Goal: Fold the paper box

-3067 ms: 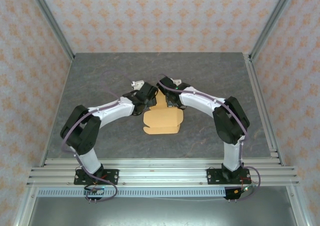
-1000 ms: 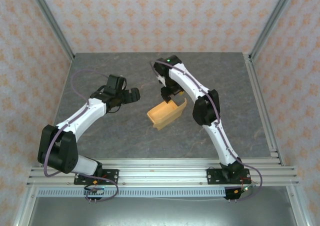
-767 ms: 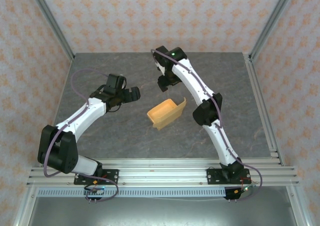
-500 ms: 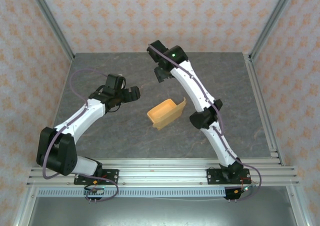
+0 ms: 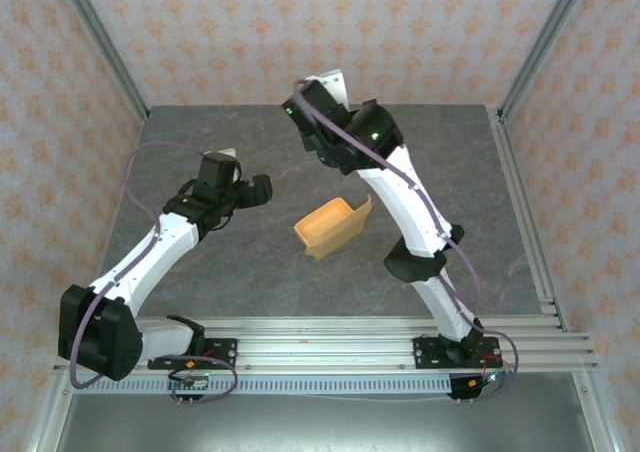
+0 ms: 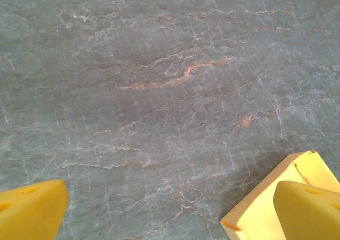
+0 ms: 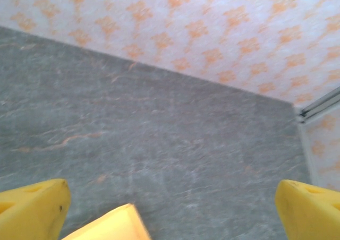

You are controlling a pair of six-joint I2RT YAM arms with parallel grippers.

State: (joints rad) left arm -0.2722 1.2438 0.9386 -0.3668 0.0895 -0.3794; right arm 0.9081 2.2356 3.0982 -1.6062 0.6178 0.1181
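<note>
Mid-table: paper box point(image 5: 333, 227) sits free on the grey table point(image 5: 200, 292), roughly centred, skew to the near edge; neither hand is touching it.
Box shape: walls up and top open, so it reads as a shallow tray. One rounded flap point(image 5: 365, 204) stands proud at the far-right corner.
Done: looks like the sheet is already erected into a box body, with the sides folded and holding on their own.
Left to do: probably little. The top is open and that flap looks untucked, so either a closing fold remains or this is the finished form; cannot tell from these views.
Left hand point(image 5: 258, 189): jaws wide and empty, hovering to the left of the box and apart from it.
Left wrist view: hand point(image 6: 170, 213) has its fingers point(image 6: 29, 211) out at the frame edges. A box corner point(image 6: 255, 219) shows below, beside the right finger, with bare table between the fingers.
Right hand point(image 5: 298, 110): jaws wide and empty, up high over the back of the table, well apart from the box.
Right wrist view: hand point(image 7: 170, 208) has its fingertips point(image 7: 32, 205) far apart with nothing gripped. It looks out at the table and the patterned wall point(image 7: 212, 27), and a box corner point(image 7: 111, 226) peeks in at the bottom edge.
</note>
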